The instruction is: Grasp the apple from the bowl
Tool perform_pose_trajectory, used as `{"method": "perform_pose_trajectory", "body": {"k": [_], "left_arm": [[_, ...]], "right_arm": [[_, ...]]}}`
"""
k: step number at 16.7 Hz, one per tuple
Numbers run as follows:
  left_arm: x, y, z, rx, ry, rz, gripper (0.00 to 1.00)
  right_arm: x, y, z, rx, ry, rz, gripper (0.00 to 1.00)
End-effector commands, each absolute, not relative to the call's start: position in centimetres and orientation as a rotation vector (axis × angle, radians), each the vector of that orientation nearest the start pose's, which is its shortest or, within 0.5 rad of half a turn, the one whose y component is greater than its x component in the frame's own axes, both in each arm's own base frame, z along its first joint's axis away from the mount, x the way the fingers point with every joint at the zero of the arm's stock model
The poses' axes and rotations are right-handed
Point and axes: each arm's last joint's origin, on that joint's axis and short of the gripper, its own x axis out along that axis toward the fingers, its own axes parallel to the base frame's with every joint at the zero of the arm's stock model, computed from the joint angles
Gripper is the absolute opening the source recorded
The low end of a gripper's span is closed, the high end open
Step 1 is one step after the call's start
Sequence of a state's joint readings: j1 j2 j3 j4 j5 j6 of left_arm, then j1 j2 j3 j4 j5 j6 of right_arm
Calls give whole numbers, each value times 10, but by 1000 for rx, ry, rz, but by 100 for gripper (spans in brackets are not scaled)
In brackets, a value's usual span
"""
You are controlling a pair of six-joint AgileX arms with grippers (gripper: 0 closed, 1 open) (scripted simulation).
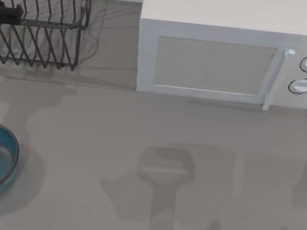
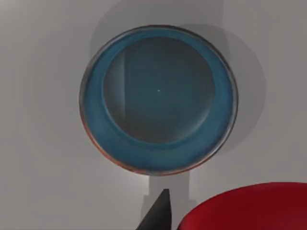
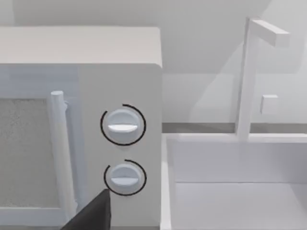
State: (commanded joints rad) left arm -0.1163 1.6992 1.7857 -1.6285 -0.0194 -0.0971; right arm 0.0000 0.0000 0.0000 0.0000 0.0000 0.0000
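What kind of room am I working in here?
Most likely a kitchen counter, rendered in simulation: a white microwave with two dials, a wire dish rack at the back, and a sink with a faucet beside the microwave.

We saw the apple [image 2: 249, 207] and the bowl [image 1: 8, 149] each cut off by frame edges.

Each wrist view shows 1 of the fingers [image 2: 158, 213], matte black, flat-sided, tapering to a point.
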Motion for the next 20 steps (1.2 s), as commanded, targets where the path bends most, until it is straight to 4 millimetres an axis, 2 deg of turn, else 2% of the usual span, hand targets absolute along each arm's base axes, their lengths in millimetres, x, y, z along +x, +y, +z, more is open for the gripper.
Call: {"method": "perform_pose_trajectory", "body": {"k": [2, 5, 8, 15, 17, 20], "left_arm": [[307, -73, 324, 22, 1549, -8, 0], [305, -137, 293, 19, 1565, -12, 0], [298, -171, 272, 16, 1571, -15, 0], [298, -174, 266, 15, 1571, -15, 0], [299, -175, 249, 18, 1578, -12, 0], [302, -178, 213, 11, 1561, -20, 0]], "right_arm": [[106, -1, 160, 0, 0, 0, 100], [106, -1, 160, 0, 0, 0, 100], [106, -1, 160, 0, 0, 0, 100], [106, -1, 160, 0, 0, 0, 100], [106, -1, 160, 0, 0, 0, 100], [106, -1, 160, 0, 0, 0, 100]]}}
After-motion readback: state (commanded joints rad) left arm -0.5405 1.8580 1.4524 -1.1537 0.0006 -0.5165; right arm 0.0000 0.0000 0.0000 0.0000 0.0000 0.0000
